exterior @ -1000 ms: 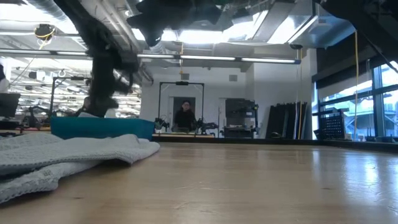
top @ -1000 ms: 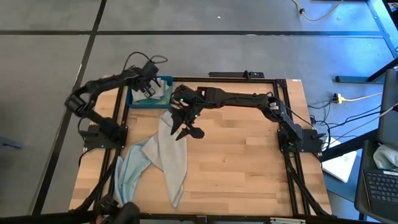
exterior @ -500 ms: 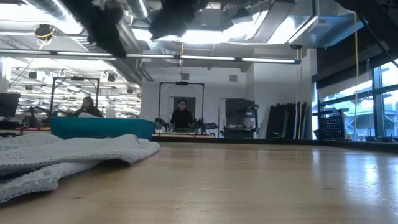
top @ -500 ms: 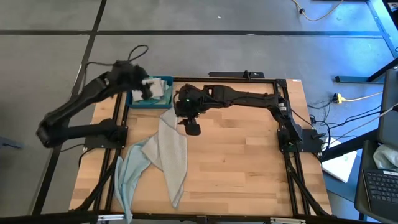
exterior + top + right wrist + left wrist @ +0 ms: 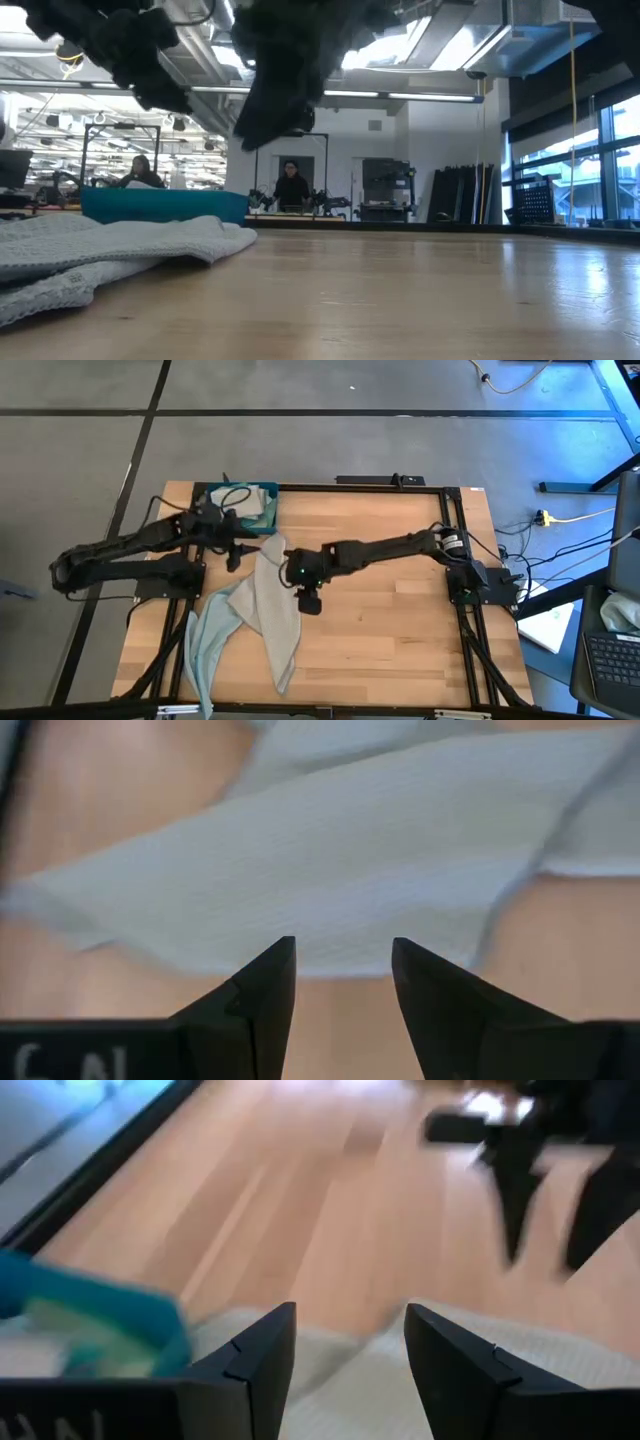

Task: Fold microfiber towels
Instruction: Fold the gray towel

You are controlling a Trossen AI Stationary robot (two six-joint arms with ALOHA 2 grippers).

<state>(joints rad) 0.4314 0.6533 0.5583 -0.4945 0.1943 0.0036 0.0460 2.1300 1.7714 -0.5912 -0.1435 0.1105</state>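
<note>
A light grey towel (image 5: 275, 605) lies crumpled on the wooden table (image 5: 390, 630), stretched in a long strip from near the tray at the far left corner down toward the near edge; a paler, bluish towel (image 5: 207, 645) lies partly under it and trails off toward the table's near left corner. In the low view the cloth shows as a soft rumpled heap (image 5: 110, 250) at the left, flat on the tabletop. More towels (image 5: 258, 506) sit bunched inside the blue tray (image 5: 270, 488) at the far left corner, and in the low view the tray's teal-blue wall (image 5: 165, 205) stands just behind the heap. The right gripper (image 5: 306, 592) hangs just above the right edge of the grey towel, about midway along the strip; its fingers (image 5: 262, 990) are spread apart with nothing between them, and the towel (image 5: 330, 870) fills the view beyond them. The left gripper (image 5: 238, 548) hovers near the far end of the same towel, just beside the tray, its fingers (image 5: 255, 1360) also parted and empty, with the pale cloth (image 5: 350, 1380) below them. Behind the table, far back in the room, two people (image 5: 291, 187) can be made out.
</note>
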